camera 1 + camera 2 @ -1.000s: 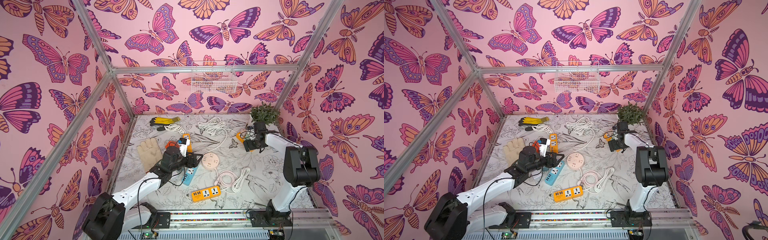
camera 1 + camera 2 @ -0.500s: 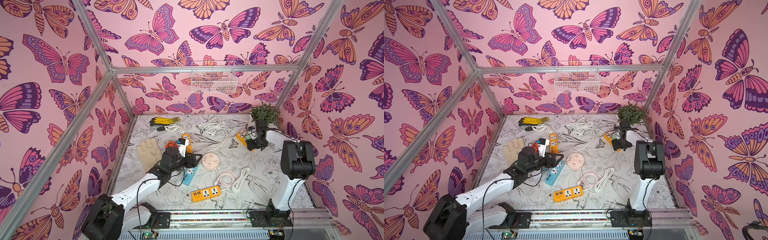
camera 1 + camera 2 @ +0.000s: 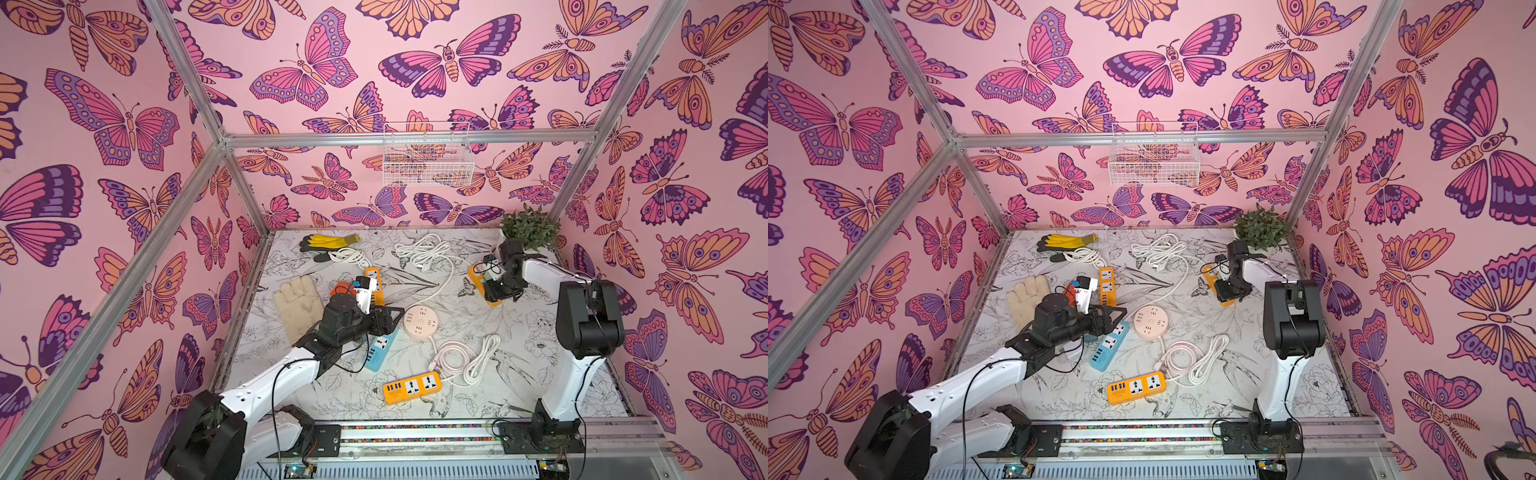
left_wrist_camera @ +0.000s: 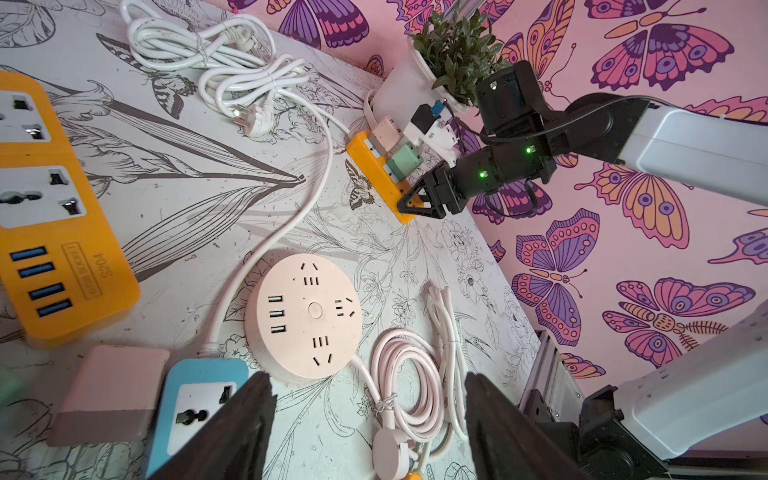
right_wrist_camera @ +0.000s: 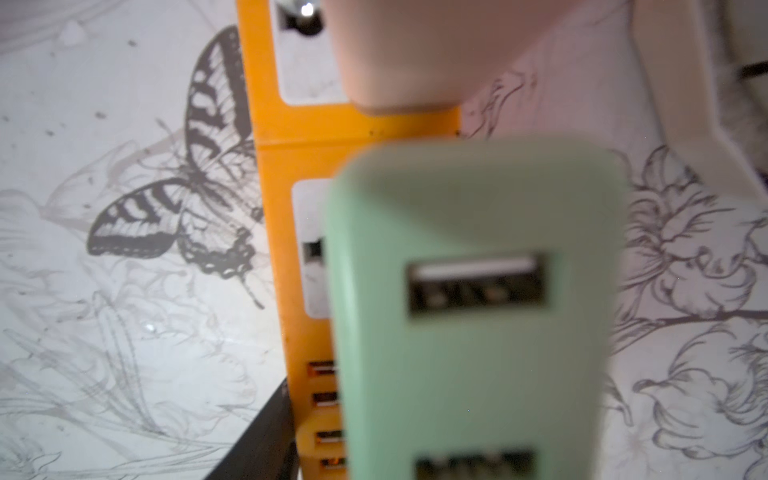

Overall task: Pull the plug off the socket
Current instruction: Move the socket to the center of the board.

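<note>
Right arm barely moved since earlier; my right gripper (image 4: pixel 409 203) narrowing at green plug (image 4: pixel 405 160), grip unclear. Plug sits in orange strip (image 4: pixel 376 170) by plant (image 4: pixel 457 54). Left gripper (image 4: pixel 365 390) wide, empty. Risk: unpinned strip lifts too.

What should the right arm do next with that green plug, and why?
Probably close the right gripper snugly before any pull. It sits low at the orange strip's USB end, one finger beside the strip's edge, the other out of sight. The green plug is still seated, and a firm hold isn't visible yet.
</note>
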Available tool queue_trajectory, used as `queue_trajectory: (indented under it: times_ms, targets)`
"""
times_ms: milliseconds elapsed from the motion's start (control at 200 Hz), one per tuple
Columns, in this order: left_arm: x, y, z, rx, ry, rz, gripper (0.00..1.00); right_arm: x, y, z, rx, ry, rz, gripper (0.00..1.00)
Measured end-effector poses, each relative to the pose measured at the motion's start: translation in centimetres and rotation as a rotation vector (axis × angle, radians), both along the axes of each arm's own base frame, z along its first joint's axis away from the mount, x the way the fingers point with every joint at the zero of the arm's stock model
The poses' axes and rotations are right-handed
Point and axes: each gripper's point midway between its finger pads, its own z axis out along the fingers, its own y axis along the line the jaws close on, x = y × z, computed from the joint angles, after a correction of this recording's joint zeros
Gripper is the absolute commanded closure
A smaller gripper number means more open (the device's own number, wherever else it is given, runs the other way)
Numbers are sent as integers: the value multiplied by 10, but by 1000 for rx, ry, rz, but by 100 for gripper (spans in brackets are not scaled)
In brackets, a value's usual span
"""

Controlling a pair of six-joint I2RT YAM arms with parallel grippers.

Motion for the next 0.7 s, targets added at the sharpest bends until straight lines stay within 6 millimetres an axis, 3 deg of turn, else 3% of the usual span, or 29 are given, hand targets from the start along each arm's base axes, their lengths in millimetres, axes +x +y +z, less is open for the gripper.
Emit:
queue_trajectory:
  times_ms: [350,516,611,696]
  targets:
    - [-2,-2,0,-10,10,-11,24,-85,62,12,28,35,-88,58]
    - [-4,-3,1,-23,25,-17,24,-111,79,1,15,52,-111,58]
    - [-5,-5,-1,-28,36,-32,25,-117,87,-4,6,52,-119,53]
    - [-6,-9,-4,-34,62,-46,25,-118,91,-4,4,44,-130,39]
